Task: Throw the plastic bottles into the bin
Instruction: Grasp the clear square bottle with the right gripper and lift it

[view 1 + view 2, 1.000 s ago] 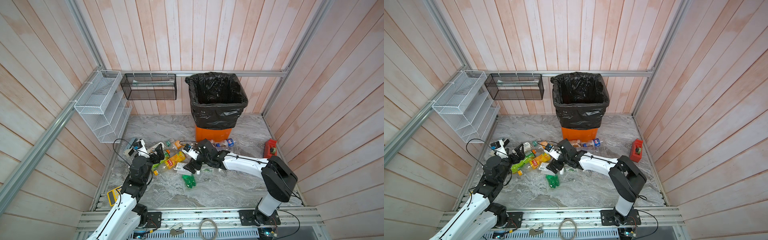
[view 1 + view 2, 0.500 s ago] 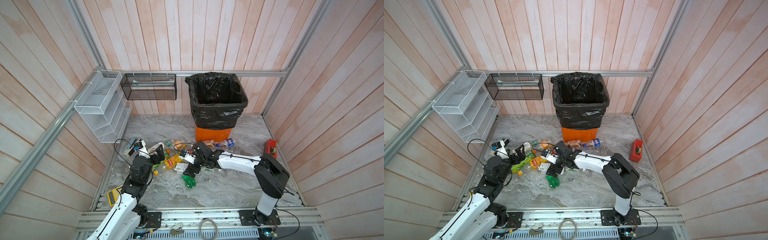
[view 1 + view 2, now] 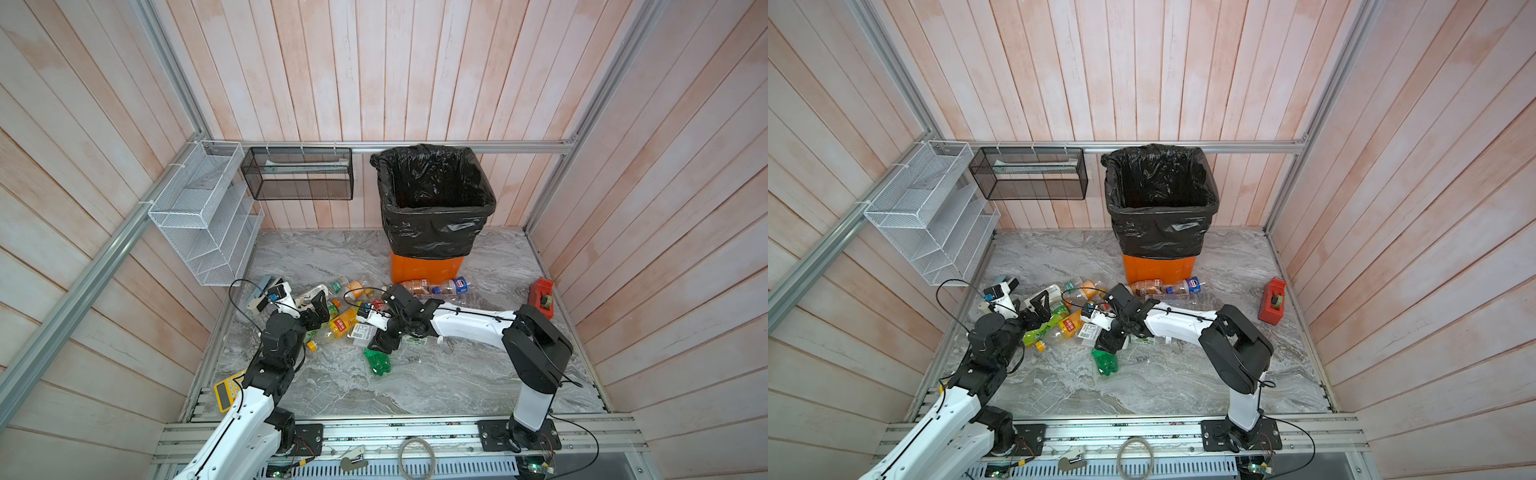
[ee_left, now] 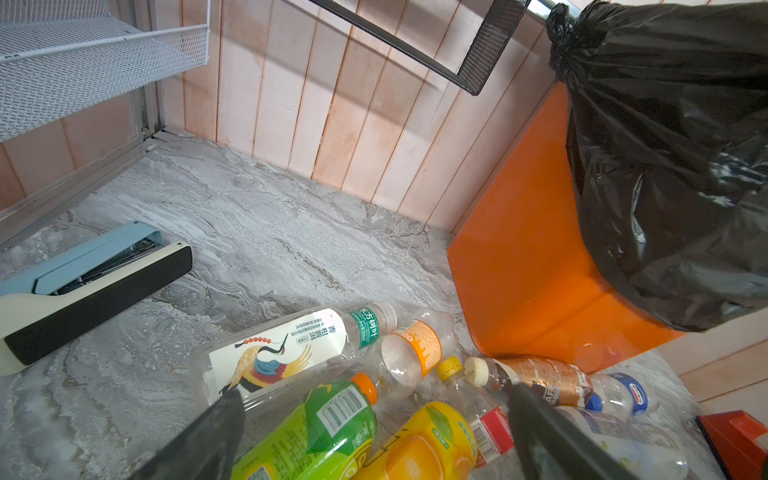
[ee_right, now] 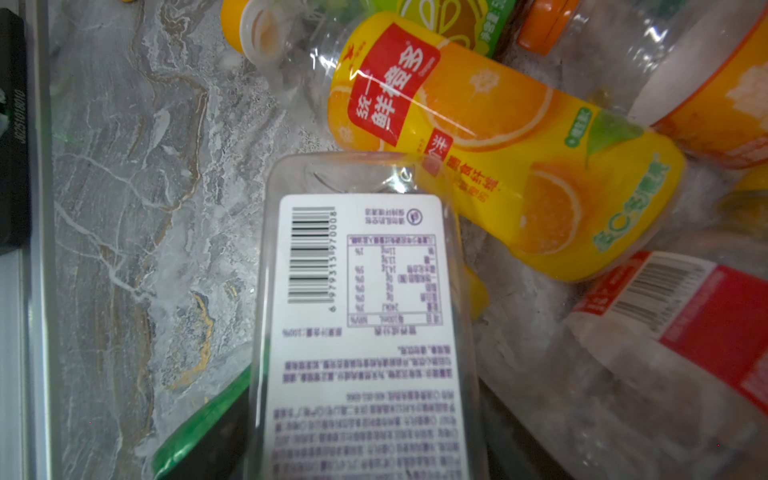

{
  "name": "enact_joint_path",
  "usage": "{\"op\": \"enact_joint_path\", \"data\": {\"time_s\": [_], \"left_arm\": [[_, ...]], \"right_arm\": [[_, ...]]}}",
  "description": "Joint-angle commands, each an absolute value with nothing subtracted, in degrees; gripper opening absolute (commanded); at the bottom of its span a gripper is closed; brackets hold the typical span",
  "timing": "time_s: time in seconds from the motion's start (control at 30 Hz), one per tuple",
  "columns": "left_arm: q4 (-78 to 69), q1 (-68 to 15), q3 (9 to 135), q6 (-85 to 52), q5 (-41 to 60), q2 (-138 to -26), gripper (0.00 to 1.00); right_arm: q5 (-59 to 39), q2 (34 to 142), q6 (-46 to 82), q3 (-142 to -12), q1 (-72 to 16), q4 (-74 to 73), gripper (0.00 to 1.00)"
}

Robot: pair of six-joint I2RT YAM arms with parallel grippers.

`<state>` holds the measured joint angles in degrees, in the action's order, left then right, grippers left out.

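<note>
The right gripper (image 3: pixel 380 341) is lying low over the marble tabletop (image 3: pixel 457 374), its jaws standing either side of a clear white-labelled bottle (image 5: pixel 361 291). The bottle is filling the gap between them in the right wrist view, but I cannot tell whether they are truly clamping it. The left gripper (image 4: pixel 374 395) is standing wide open, holding nothing, over a green-labelled bottle (image 4: pixel 320 428). Around both, the plastic bottles (image 3: pixel 343 326) are lying heaped between the tabletop's centre and its left edge. None is showing inside the bin (image 3: pixel 432 232), which is standing at the back edge. The step in hand looks like the pick-up. The next move, I judge, is calling for a firm grip, a high lift over the bin's tall rim, then a release.
</note>
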<state>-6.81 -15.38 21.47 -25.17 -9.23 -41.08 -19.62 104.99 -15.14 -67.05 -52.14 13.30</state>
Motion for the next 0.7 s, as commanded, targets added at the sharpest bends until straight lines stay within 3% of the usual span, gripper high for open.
{"op": "enact_joint_path", "data": {"time_s": [0.0,0.33,0.67], "left_arm": [[-6.6,-15.1,20.6,-25.8,-8.6,-41.1,1.0],[-6.8,-15.0,20.6,-25.9,-8.2,-41.1,0.99],[-8.6,-15.1,19.9,-25.2,-5.8,-41.5,1.0]], "right_arm": [[-20.7,104.0,-15.0,-67.9,-52.6,13.3,0.63],[-17.7,87.9,-11.9,-60.2,-52.5,6.4,0.59],[8.1,56.1,-11.8,-46.3,-52.4,-11.0,0.57]]}}
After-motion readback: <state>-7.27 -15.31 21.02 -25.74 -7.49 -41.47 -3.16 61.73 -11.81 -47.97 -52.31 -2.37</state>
